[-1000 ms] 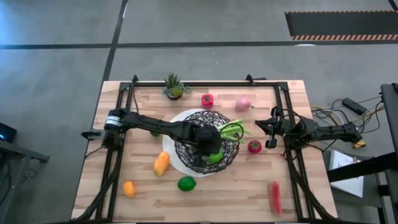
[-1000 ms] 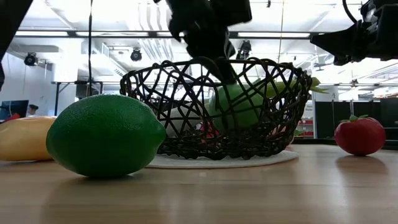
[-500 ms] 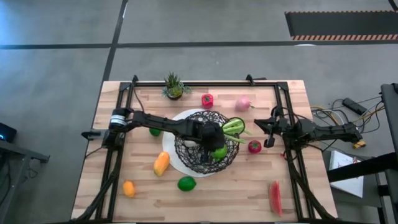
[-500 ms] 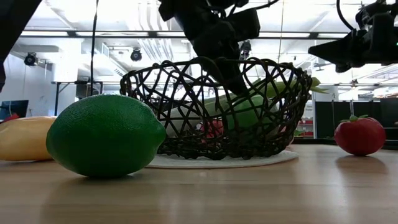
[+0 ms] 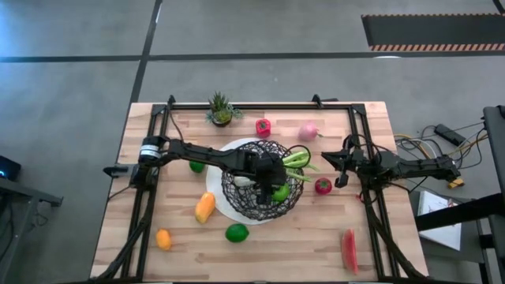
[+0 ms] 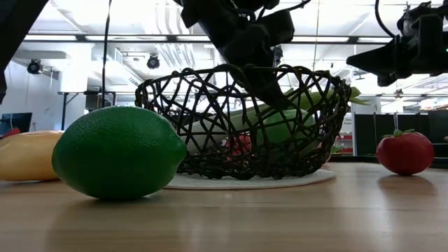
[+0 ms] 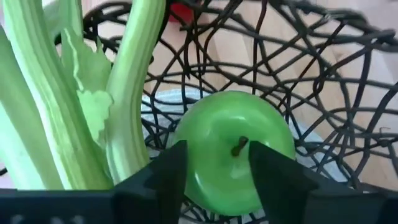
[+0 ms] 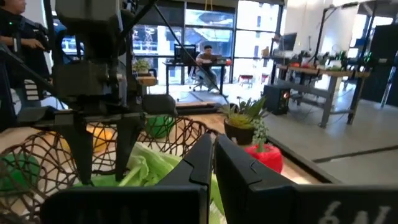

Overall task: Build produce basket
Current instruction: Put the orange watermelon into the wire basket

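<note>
The black wire basket [image 5: 237, 197] stands mid-table on its white plate base. Inside it lie a green celery stalk [image 5: 296, 162], its leafy end sticking over the right rim, and a green apple [image 5: 278, 192]. My left gripper [image 5: 267, 172] reaches down into the basket. In the left wrist view it is open [image 7: 217, 168], just above the apple [image 7: 230, 155], with the celery [image 7: 50, 93] beside it. My right gripper [image 5: 341, 170] is shut [image 8: 213, 155] and empty, in the air right of the basket.
Loose produce lies around the basket: a lime [image 5: 237, 233], a yellow-orange piece [image 5: 204, 207], an orange [image 5: 163, 238], a green piece [image 5: 196, 166], a red piece [image 5: 263, 126], a pink piece [image 5: 308, 131], a red tomato [image 5: 323, 186], a watermelon slice [image 5: 349, 250]. A potted plant [image 5: 221, 110] stands at the far edge.
My left gripper has moved inside the basket a little toward the far edge and the right. The green apple now sits lower in the basket, beside the celery.
</note>
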`<action>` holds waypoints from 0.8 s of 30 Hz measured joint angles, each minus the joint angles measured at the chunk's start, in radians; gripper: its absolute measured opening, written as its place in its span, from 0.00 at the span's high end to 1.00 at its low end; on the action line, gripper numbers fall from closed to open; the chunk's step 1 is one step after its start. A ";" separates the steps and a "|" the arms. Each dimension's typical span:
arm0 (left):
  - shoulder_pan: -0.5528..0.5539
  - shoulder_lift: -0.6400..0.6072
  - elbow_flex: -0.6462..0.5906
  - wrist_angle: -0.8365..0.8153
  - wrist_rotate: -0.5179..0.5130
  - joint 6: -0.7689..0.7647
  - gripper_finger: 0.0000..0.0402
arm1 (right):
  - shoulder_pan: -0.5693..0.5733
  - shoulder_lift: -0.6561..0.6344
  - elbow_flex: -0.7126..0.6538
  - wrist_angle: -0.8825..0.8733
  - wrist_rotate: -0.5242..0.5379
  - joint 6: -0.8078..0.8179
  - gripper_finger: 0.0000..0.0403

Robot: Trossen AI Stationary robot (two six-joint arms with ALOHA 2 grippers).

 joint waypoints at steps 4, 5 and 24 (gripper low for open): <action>0.006 -0.016 -0.005 0.018 0.011 0.005 0.53 | 0.000 0.000 0.000 -0.035 -0.002 0.060 0.97; 0.006 -0.022 -0.009 0.022 0.011 0.001 0.52 | 0.000 0.000 0.001 -0.039 -0.002 0.069 0.97; -0.108 -0.538 -0.695 0.561 -0.319 -0.213 0.51 | 0.087 0.157 0.134 -0.274 0.163 0.399 0.97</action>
